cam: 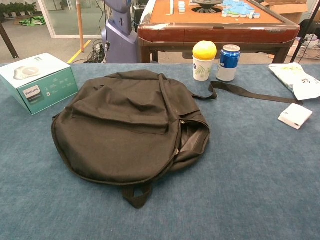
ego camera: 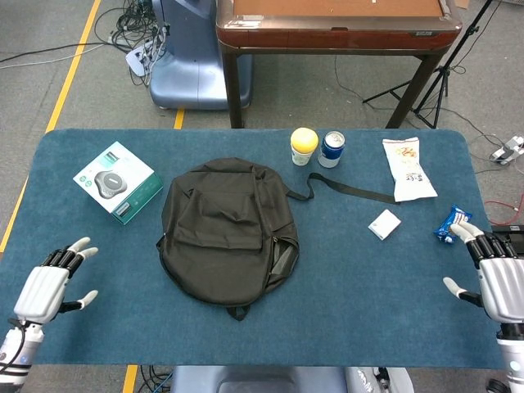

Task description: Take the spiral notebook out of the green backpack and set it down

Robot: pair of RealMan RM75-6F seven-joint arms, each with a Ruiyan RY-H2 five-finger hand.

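Note:
The dark olive backpack (ego camera: 228, 229) lies flat in the middle of the blue table, also plain in the chest view as the backpack (cam: 125, 127). Its zip gapes along the right side at the opening (cam: 192, 140); only dark lining shows inside. No spiral notebook is visible. My left hand (ego camera: 51, 282) hovers over the table's near left corner, fingers spread and empty, well left of the bag. My right hand (ego camera: 499, 278) is at the near right edge, fingers apart and empty. Neither hand shows in the chest view.
A teal boxed speaker (ego camera: 117, 182) sits left of the bag. Behind it stand a cup with an orange on top and a blue can (ego camera: 332, 148). The bag's strap (ego camera: 352, 190) trails right toward a snack bag (ego camera: 407, 169), a small white box (ego camera: 384, 223) and a blue packet (ego camera: 453, 223).

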